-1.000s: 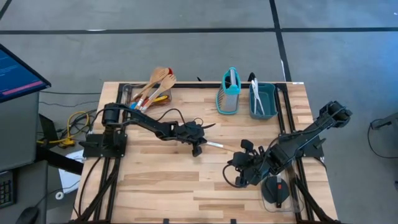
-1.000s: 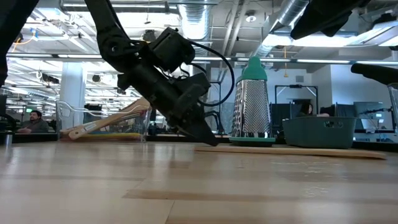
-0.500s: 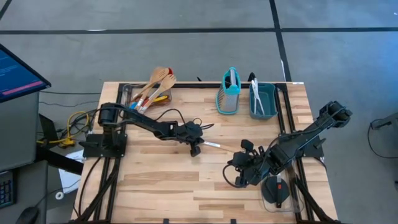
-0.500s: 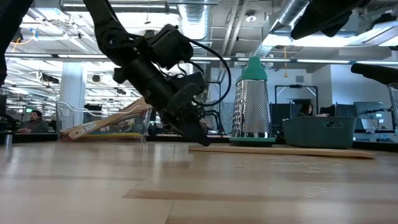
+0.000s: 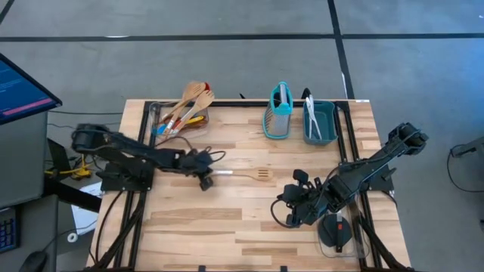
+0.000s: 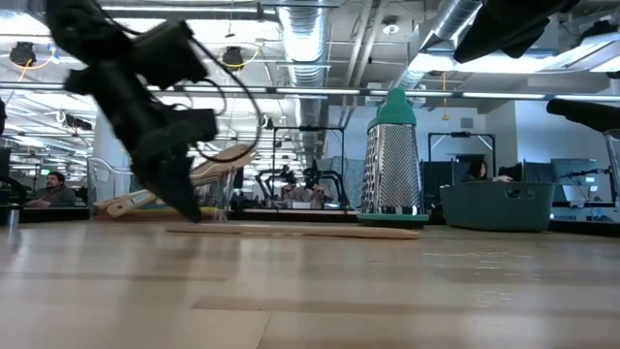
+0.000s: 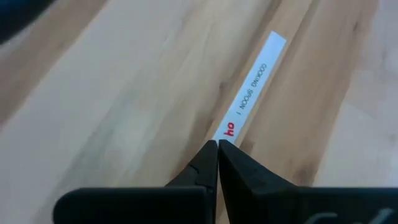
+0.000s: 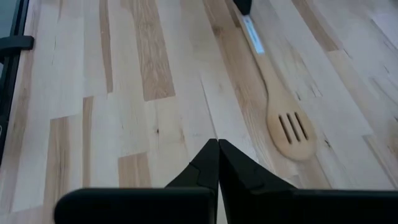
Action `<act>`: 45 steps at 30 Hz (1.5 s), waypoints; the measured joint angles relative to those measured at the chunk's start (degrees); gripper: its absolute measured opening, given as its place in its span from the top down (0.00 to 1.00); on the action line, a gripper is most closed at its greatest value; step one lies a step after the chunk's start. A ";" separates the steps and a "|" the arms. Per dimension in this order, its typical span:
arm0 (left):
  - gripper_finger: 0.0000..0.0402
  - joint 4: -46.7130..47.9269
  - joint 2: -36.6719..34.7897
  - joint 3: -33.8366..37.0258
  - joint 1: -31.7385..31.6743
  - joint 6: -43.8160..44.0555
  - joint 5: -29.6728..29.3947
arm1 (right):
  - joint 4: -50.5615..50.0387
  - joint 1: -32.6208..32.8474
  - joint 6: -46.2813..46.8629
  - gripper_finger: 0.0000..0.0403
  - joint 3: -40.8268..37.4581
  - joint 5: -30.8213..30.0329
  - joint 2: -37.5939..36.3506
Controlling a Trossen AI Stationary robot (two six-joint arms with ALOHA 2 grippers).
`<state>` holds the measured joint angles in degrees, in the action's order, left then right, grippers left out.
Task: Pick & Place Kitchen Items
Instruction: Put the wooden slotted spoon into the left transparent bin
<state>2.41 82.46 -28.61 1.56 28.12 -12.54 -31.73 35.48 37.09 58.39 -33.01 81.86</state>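
left hand [image 5: 206, 178]: closed, tips at labelled handle end of slotted spoon [image 5: 249, 174], flat on tabletop [image 5: 227, 219] | right hand [image 5: 287, 213]: closed, empty, waiting

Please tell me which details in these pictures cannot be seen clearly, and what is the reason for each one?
- Left gripper on the slotted wooden spoon: the left wrist view shows shut fingers at the labelled handle end; whether they pinch it is hidden.
- Utensils in the clear container: overlapping and too small to count in the high view.
- Teal bin: its wall hides the contents in the low view.
- Right gripper: in the low view, partly cut off by the top of the frame.
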 joint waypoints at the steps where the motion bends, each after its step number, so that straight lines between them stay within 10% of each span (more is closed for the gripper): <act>1: 1.00 -0.32 -1.51 1.40 0.26 1.18 -0.23 | 0.01 -0.05 0.00 1.00 0.00 0.00 -0.01; 22: 1.00 -2.33 -16.89 4.36 2.35 0.75 -2.68 | 1.77 -7.31 -1.72 1.00 -0.13 0.32 0.12; 45: 1.00 -4.19 -18.47 4.32 9.33 4.30 -8.13 | 29.44 -12.00 -22.77 1.00 -0.37 0.95 26.23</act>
<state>-1.77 63.99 -24.29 10.90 32.41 -20.68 -2.29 23.48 14.32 58.02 -32.06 108.08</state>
